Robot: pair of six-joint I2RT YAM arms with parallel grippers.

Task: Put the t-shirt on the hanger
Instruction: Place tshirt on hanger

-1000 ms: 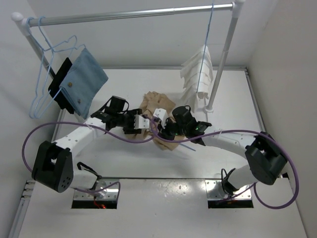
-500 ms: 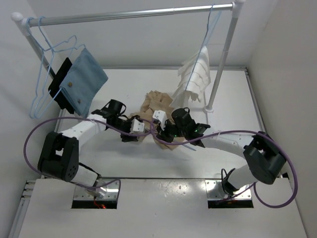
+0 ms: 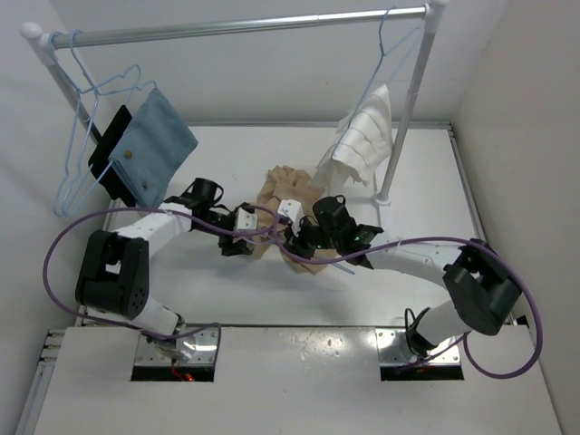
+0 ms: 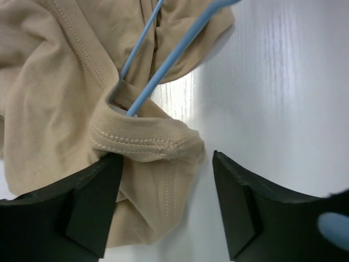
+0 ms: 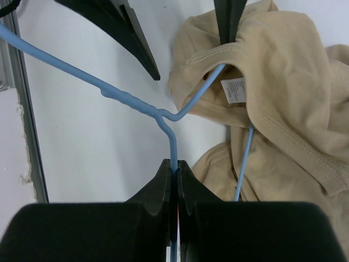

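The tan t-shirt (image 3: 283, 188) lies crumpled on the white table between my two grippers. It also shows in the left wrist view (image 4: 54, 87) and the right wrist view (image 5: 289, 98). My right gripper (image 5: 174, 166) is shut on the pale-blue wire hanger (image 5: 128, 99) just below its twisted neck. One hanger arm runs into the shirt's collar opening (image 5: 215, 73). My left gripper (image 4: 166, 183) is open and straddles a stitched fold of the shirt, its left finger (image 4: 82, 207) against the cloth. The hanger wire (image 4: 163, 65) goes under that fold. In the top view the grippers (image 3: 258, 231) (image 3: 304, 237) are close together.
A clothes rail (image 3: 245, 25) spans the back, its right post (image 3: 403, 118) standing on the table. Spare blue hangers (image 3: 82, 136), a light-blue cloth (image 3: 159, 145) and a black item (image 3: 109, 149) hang at its left. A white ribbed cloth (image 3: 362, 145) hangs at right.
My left gripper has moved down a little at the shirt's edge. The white ribbed cloth on the rail has turned a little. My right gripper has stayed put.
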